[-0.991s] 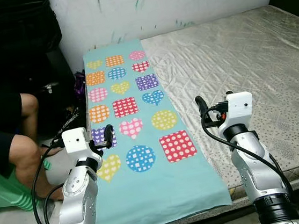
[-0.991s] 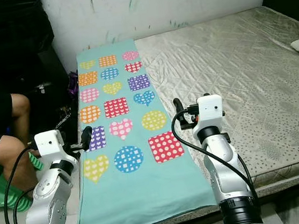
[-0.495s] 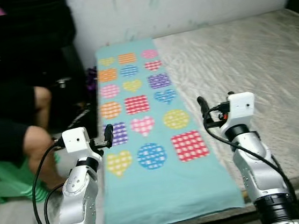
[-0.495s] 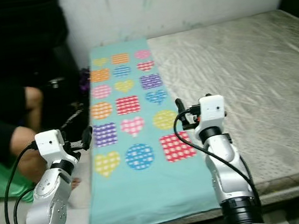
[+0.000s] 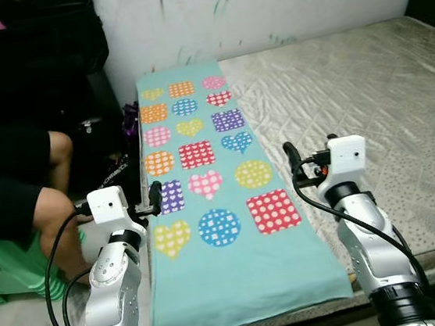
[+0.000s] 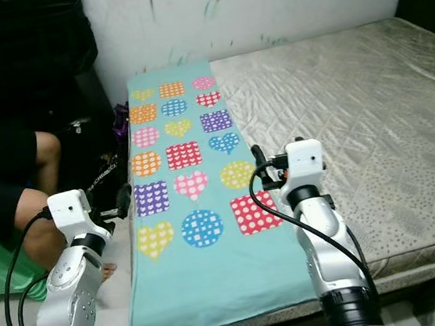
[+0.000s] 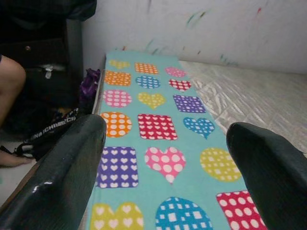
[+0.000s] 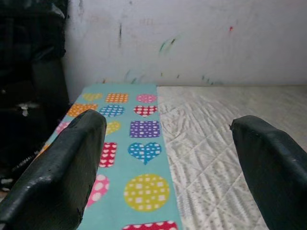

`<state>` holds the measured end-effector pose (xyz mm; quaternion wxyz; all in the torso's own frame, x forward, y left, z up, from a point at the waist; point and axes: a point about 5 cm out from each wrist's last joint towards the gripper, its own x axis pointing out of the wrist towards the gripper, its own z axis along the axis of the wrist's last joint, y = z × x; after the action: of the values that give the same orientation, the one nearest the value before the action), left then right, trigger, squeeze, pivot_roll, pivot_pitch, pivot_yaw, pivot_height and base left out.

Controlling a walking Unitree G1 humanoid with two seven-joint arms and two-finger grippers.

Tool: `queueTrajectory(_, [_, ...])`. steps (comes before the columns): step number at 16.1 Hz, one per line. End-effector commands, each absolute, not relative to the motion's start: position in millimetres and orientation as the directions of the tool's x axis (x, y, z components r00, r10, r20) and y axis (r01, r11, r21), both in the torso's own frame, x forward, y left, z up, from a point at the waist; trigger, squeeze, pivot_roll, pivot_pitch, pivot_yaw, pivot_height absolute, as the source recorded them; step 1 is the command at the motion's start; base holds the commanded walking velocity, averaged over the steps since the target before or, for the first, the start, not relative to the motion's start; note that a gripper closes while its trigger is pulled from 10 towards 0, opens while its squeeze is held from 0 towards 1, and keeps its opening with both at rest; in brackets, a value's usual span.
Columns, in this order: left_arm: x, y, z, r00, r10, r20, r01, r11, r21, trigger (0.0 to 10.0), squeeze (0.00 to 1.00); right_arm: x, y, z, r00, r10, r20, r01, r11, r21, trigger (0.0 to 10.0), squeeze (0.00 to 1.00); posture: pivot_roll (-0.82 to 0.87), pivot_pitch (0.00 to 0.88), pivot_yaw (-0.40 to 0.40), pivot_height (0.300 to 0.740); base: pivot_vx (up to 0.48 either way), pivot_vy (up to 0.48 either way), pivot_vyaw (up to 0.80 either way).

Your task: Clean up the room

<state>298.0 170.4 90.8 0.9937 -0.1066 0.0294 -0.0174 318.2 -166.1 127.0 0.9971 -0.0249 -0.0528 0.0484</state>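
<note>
Mattress [image 5: 366, 91] lies flat and bare on the right — person's knee [image 5: 50, 210] crowds the left.

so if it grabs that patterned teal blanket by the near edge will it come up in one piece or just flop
The teal blanket will likely flop: it lies flat and thin along the mattress, its near edge draping over the side. It is probably light, so a pinch should lift it, but the far end would trail and drag. Both the left gripper and right gripper are open, holding nothing.

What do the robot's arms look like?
Both arms are shiny silver with rounded joints and black collars near the bottom. Each wrist carries a white box, and black cables loop beside it. The left end effector and right end effector each have two long black fingers.
</note>
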Motion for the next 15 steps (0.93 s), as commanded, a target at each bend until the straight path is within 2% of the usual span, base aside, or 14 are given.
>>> queueTrajectory(1, [297.6, 174.4, 92.3, 0.998, -0.028, -0.051, 0.017, 0.98, -0.2, 10.0, 0.0, 319.6, -160.1, 127.4, 0.987, 0.124, 0.103, -0.118, 0.991, -0.064, 10.0, 0.0, -0.19, 0.0, 0.072, 0.74, 0.0, 0.0, 0.8])
queueTrajectory(3, [297.3, 174.7, 92.0, 0.998, -0.029, -0.053, 0.017, 0.98, -0.198, 10.0, 0.0, 319.3, -160.1, 126.7, 0.987, 0.121, 0.103, -0.116, 0.992, -0.053, 10.0, 0.0, -0.19, 0.0, 0.073, 0.74, 0.0, -0.272, 0.8])
queueTrajectory(15, [297.3, 173.4, 90.6, 0.998, -0.036, -0.057, 0.023, 0.979, -0.201, 10.0, 0.0, 318.7, -163.2, 123.1, 0.989, 0.117, 0.09, -0.112, 0.992, -0.06, 10.0, 0.0, -0.2, 0.0, 0.071, 0.74, 0.0, -0.306, 0.0])
